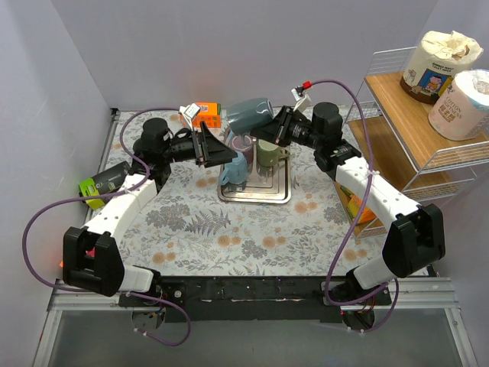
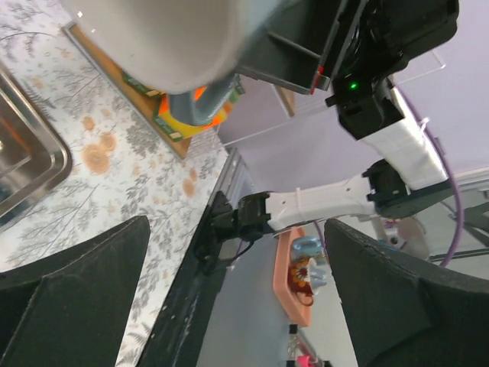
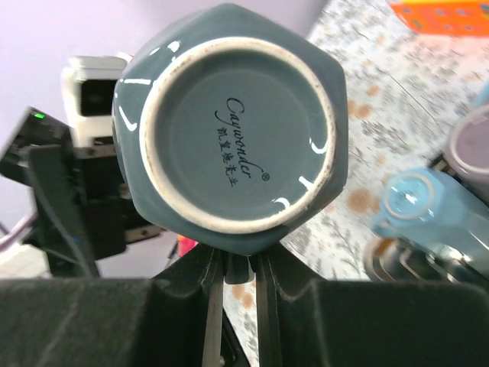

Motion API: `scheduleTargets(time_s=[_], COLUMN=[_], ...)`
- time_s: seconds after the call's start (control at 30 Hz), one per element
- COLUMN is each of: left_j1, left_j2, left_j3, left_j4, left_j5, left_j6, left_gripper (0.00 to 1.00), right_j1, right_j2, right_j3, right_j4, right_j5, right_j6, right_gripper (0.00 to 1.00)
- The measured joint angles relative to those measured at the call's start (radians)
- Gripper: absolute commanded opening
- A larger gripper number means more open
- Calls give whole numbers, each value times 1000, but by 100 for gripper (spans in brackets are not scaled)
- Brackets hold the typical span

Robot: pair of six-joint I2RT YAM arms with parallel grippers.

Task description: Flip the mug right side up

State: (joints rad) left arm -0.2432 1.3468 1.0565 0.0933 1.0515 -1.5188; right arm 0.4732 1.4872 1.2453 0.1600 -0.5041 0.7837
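Note:
A dark blue-grey mug (image 1: 248, 115) hangs in the air above the back of the metal tray (image 1: 256, 199), lying on its side with its mouth toward the left arm. My right gripper (image 1: 272, 128) is shut on its handle. In the right wrist view the mug's base (image 3: 237, 122) faces the camera and the fingers (image 3: 238, 264) pinch the handle below it. My left gripper (image 1: 218, 145) is open and empty just below and left of the mug. In the left wrist view the mug (image 2: 153, 38) sits above the spread fingers (image 2: 235, 229).
A light blue mug (image 1: 235, 170) and a green mug (image 1: 267, 153) stand on the tray. An orange box (image 1: 206, 115) lies at the back. A green packet (image 1: 103, 183) lies at the left. A wire shelf (image 1: 428, 153) with paper rolls stands at the right.

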Motion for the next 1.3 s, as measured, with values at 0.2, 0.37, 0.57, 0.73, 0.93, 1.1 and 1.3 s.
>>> scheduleTargets(time_s=[0.2,0.37,0.57,0.73,0.93,1.1,1.3], left_j1=[-60,-89,-106,-107,-108,-110,-111], left_j2=[40,61,82,80,80,80,80], left_j3=[-27,-16,-42,-115,-119,-119,-119], left_j4=[234,366,517,621,649,658,663], left_j5=[-60,-101,-184,-247,-271,-276,-279], left_j6=[-179,-242,-342,-412,-440,-450,-451], left_gripper=[98,96,78,64,50,38,17], right_j1=[9,40,65,66,66,66,66], right_j2=[0,0,0,0,-2,-2,-2], right_j3=[-18,-32,-84,-114,-133,-137,-148], right_j4=[212,318,382,413,423,452,491], right_j5=[-46,-57,-59,-42,-24,-18,-9], right_j6=[133,189,260,291,309,314,328], right_gripper=[1,1,1,1,1,1,1])
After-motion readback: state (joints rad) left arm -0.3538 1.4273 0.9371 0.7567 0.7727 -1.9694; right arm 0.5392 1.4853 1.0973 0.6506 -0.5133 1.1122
